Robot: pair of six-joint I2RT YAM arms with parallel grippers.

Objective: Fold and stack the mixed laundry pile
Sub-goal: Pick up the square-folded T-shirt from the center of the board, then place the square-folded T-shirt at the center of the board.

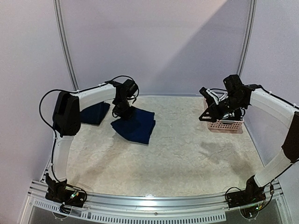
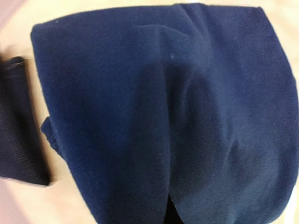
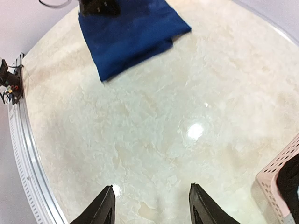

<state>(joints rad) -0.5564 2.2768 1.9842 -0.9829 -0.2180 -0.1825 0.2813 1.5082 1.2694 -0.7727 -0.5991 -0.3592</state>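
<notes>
Hanging over the upper left of the overhead view, the left pincer [image 1: 122, 111] grips the far corner of the navy garment [image 1: 135, 126], which is folded and held up off the bench [image 1: 177, 154] just left of centre. The garment spreads away from that pincer toward the lower right of the frame, hanging skewed, with one corner pointing down-left. In the left wrist view navy cloth fills nearly the whole frame and creases run toward the bottom edge, where this pincer is pinching the cloth.

A darker folded piece [image 1: 96, 113] sits just beside the garment on its left, with a thin strip of bench between them.

The right pincer [image 3: 152, 207] is spread wide and holds nothing; only bare bench shows between its fingers. It hangs at the upper right, beside the pink basket [image 1: 225, 125], well apart from the garment. The left arm is plainly the nearer one, so any next fold or shift of the garment likely falls to it, pulling toward the darker piece.
</notes>
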